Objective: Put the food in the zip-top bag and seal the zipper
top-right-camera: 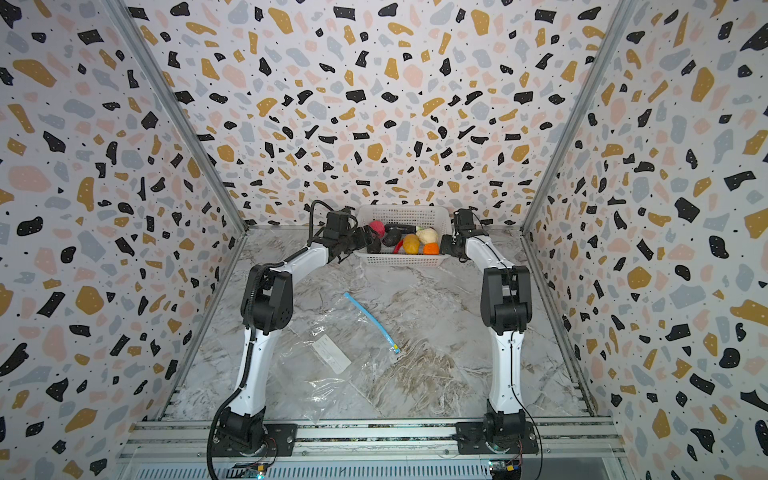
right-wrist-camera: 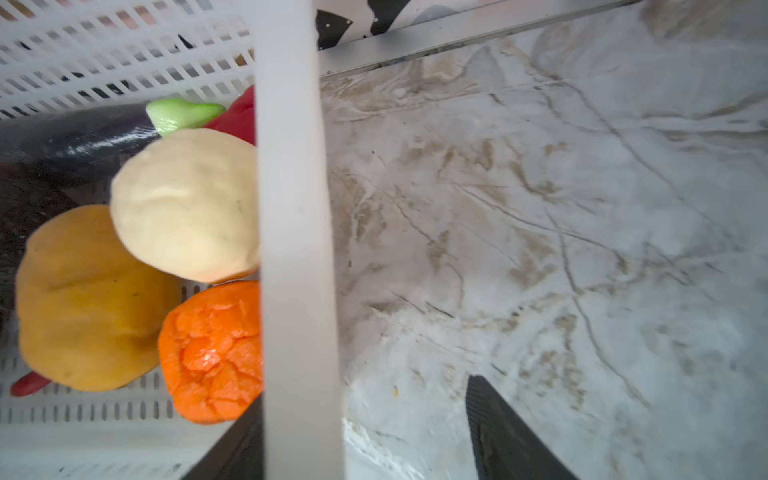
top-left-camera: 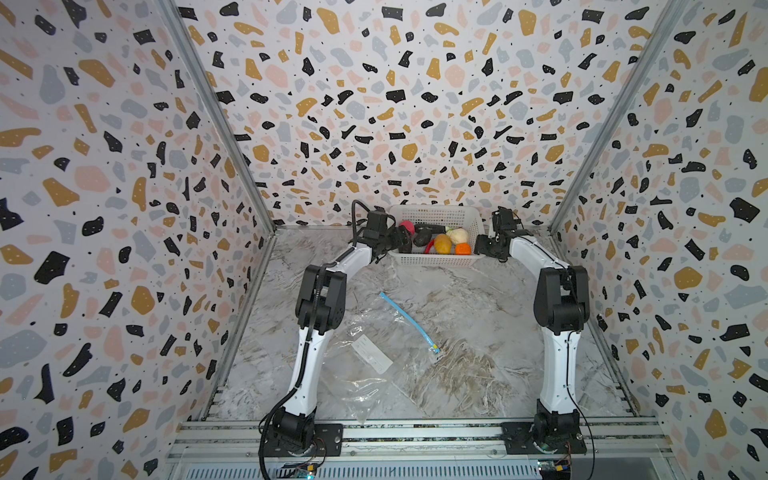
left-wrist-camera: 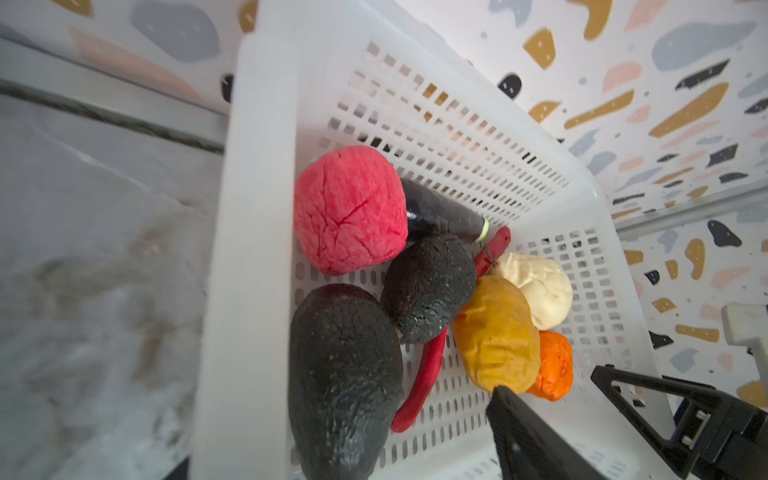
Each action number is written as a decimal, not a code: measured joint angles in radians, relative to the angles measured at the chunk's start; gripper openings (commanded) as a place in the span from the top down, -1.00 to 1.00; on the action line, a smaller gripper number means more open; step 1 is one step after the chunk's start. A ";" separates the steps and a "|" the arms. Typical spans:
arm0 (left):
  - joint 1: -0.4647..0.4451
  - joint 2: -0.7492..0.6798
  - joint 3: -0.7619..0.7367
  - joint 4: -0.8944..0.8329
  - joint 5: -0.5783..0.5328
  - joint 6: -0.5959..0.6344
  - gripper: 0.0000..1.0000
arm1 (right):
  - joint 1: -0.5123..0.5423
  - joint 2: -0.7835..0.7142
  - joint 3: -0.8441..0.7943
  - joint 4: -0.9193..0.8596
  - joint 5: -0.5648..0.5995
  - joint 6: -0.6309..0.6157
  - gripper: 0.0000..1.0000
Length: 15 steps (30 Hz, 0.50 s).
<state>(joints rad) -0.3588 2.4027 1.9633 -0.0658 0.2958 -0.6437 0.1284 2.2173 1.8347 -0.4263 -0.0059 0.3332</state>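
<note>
1. At the back of the grey marble tabletop (top-left-camera: 478, 324), near the rear wall: white perforated plastic basket (top-left-camera: 436, 261).
2. All food inside the basket: wrinkled pink-red ball (left-wrist-camera: 351, 210), cream ball (left-wrist-camera: 540, 291), yellow-orange ball (left-wrist-camera: 496, 336), orange ball (left-wrist-camera: 552, 365), thin red chili (left-wrist-camera: 424, 374), glossy dark purple eggplant (left-wrist-camera: 440, 212), large rough black lump (left-wrist-camera: 345, 382), smaller rough black lump (left-wrist-camera: 428, 286).
3. In the right wrist view, cream and orange balls against the basket's right-end rim.
4. Flat on the tabletop near the left arm, well apart from the basket: large clear crinkly zip-top bag (top-left-camera: 353, 382) with white rectangular label (top-left-camera: 372, 353).
5. Along the bag edge facing the basket: light-blue zipper strip (top-left-camera: 409, 318), small yellow tab (top-left-camera: 434, 345) at its right end.
6. At the basket's left end: left pincer (left-wrist-camera: 548, 380), released, fingers spread, near the pink-red ball and the black lumps, gripping nothing.
7. At the right end: right pincer (right-wrist-camera: 363, 390), released, straddling the rim. One finger inside by the orange ball, the other outside over the tabletop, visible gap to the rim.
</note>
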 measured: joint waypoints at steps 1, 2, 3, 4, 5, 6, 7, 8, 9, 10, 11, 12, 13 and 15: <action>-0.013 -0.010 -0.014 0.000 0.010 0.002 -0.65 | -0.006 -0.031 -0.038 0.003 0.006 -0.002 -0.40; -0.027 -0.020 -0.027 -0.003 0.019 0.005 -0.65 | -0.011 -0.062 -0.076 0.006 0.013 -0.005 -0.40; -0.042 -0.029 -0.036 -0.006 0.023 0.009 -0.65 | -0.017 -0.091 -0.111 0.010 0.019 -0.007 -0.41; -0.057 -0.043 -0.051 -0.008 0.034 0.016 -0.65 | -0.024 -0.122 -0.148 0.015 0.024 -0.010 -0.40; -0.074 -0.060 -0.071 -0.008 0.041 0.023 -0.65 | -0.031 -0.154 -0.187 0.020 0.028 -0.012 -0.40; -0.087 -0.075 -0.089 -0.009 0.045 0.027 -0.65 | -0.036 -0.182 -0.220 0.026 0.034 -0.014 -0.40; -0.104 -0.097 -0.113 -0.010 0.044 0.031 -0.65 | -0.041 -0.209 -0.254 0.034 0.044 -0.014 -0.40; -0.120 -0.118 -0.138 -0.012 0.044 0.035 -0.65 | -0.046 -0.235 -0.287 0.037 0.051 -0.017 -0.40; -0.131 -0.135 -0.157 -0.014 0.045 0.038 -0.65 | -0.052 -0.254 -0.313 0.039 0.056 -0.018 -0.40; -0.143 -0.152 -0.178 -0.015 0.047 0.040 -0.65 | -0.062 -0.277 -0.346 0.045 0.062 -0.018 -0.40; -0.155 -0.167 -0.198 -0.015 0.048 0.042 -0.65 | -0.068 -0.295 -0.375 0.047 0.068 -0.019 -0.40; -0.163 -0.180 -0.216 -0.014 0.048 0.042 -0.65 | -0.072 -0.310 -0.401 0.053 0.072 -0.020 -0.40; -0.171 -0.193 -0.236 -0.014 0.047 0.044 -0.64 | -0.075 -0.328 -0.431 0.063 0.077 -0.020 -0.40; -0.180 -0.213 -0.269 -0.013 0.047 0.048 -0.64 | -0.076 -0.366 -0.488 0.084 0.079 -0.019 -0.40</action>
<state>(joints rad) -0.5392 2.1899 1.6943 -0.0784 0.3431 -0.5961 0.0525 1.8511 1.3472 -0.3424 0.0727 0.3145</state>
